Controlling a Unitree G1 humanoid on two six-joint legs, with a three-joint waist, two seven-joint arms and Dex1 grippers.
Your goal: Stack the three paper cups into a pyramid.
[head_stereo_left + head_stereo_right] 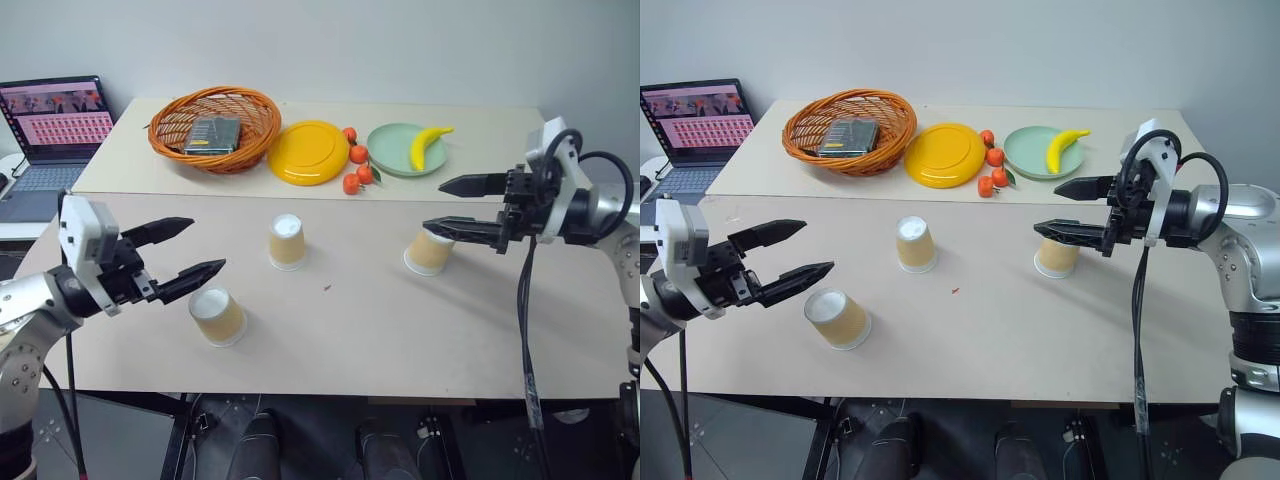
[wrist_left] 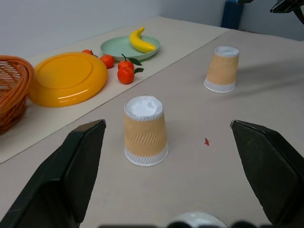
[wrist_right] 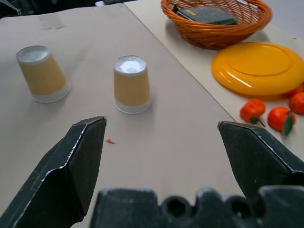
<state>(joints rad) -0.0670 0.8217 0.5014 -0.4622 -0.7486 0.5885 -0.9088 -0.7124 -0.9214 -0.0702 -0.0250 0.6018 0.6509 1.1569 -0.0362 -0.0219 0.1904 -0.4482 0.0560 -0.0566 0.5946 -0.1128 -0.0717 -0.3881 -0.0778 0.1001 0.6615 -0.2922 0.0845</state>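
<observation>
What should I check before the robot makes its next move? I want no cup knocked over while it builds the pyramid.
1. Left hand open and empty: ok.
2. Right hand open and empty: ok.
3. All three paper cups upside down and standing: left cup, middle cup, right cup: ok.
4. Two base cups side by side: not ok, all three stand apart.
5. Beige table bare between the cups: ok, just a tiny red speck.
6. Right hand clear of the right cup: ok; its lower finger is above the cup's top.
</observation>
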